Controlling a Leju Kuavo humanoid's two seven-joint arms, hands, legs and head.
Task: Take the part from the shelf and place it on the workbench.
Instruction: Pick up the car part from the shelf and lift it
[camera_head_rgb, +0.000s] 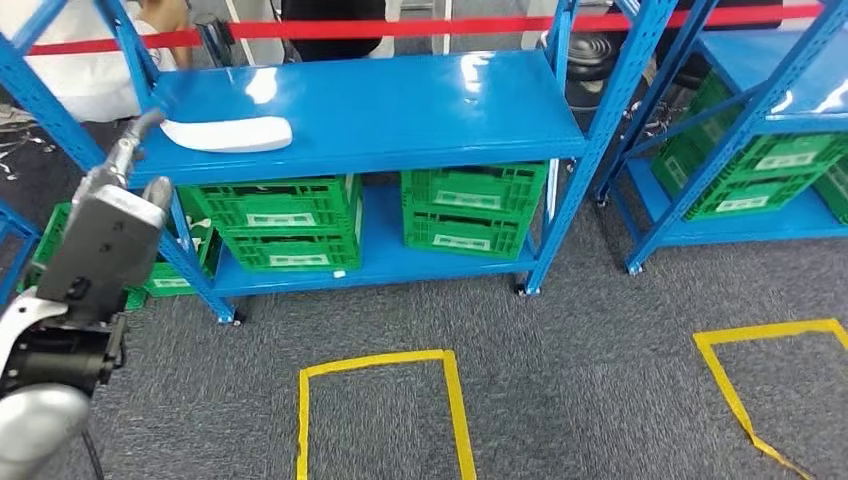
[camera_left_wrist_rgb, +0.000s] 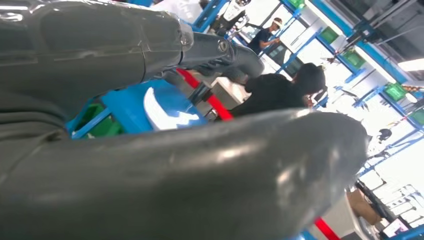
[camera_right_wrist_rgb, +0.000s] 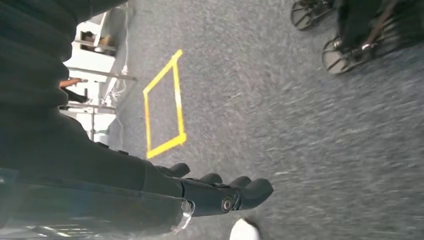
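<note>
The white curved part (camera_head_rgb: 225, 133) lies on the top board of the blue shelf (camera_head_rgb: 400, 100), near its left end. My left hand (camera_head_rgb: 125, 165) is raised at the shelf's left post, fingers stretched toward the part's left end and just short of it. From the left wrist, the left hand (camera_left_wrist_rgb: 125, 165) holds nothing, and the part (camera_left_wrist_rgb: 167, 107) shows in the gap between thumb and fingers. My right hand (camera_right_wrist_rgb: 200, 192) hangs over the grey carpet, its fingers loosely extended and holding nothing.
Green crates (camera_head_rgb: 285, 220) fill the lower shelf. A second blue shelf (camera_head_rgb: 760, 120) with crates stands to the right. Red barrier tape (camera_head_rgb: 400, 27) runs behind, with people beyond it. Yellow tape squares (camera_head_rgb: 380, 360) mark the carpet in front.
</note>
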